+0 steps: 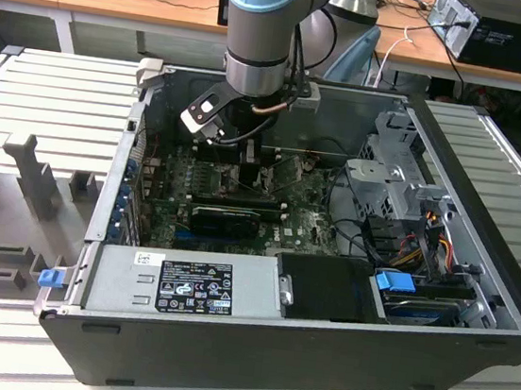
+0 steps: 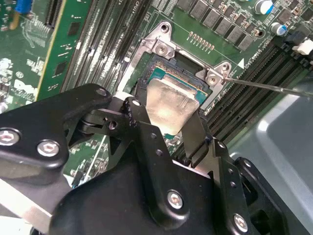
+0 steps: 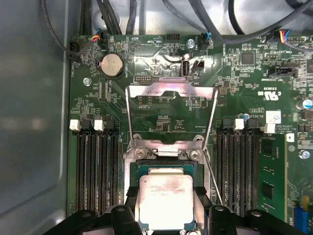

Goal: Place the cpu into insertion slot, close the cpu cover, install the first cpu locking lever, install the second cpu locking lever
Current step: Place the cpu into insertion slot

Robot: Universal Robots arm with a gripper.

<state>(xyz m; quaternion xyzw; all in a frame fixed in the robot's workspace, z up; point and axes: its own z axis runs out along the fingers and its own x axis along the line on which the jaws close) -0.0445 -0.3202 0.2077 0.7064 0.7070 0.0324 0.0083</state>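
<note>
Jaws pinching the cpu [image 3: 166, 196] by two opposite edges, drawn in to chip width on the gripper [image 3: 166, 204]. Holding that silver square right over the insertion slot [image 3: 166, 168] on the green motherboard [image 3: 234, 63]. Can't tell whether seated or just above. Framed on both sides by long black memory slots [image 3: 95, 171]. Beyond the slot, cpu cover [image 3: 171, 89] flipped back and open. Over in the exterior view, reaching deep down into the open computer case [image 1: 222, 352].
</note>
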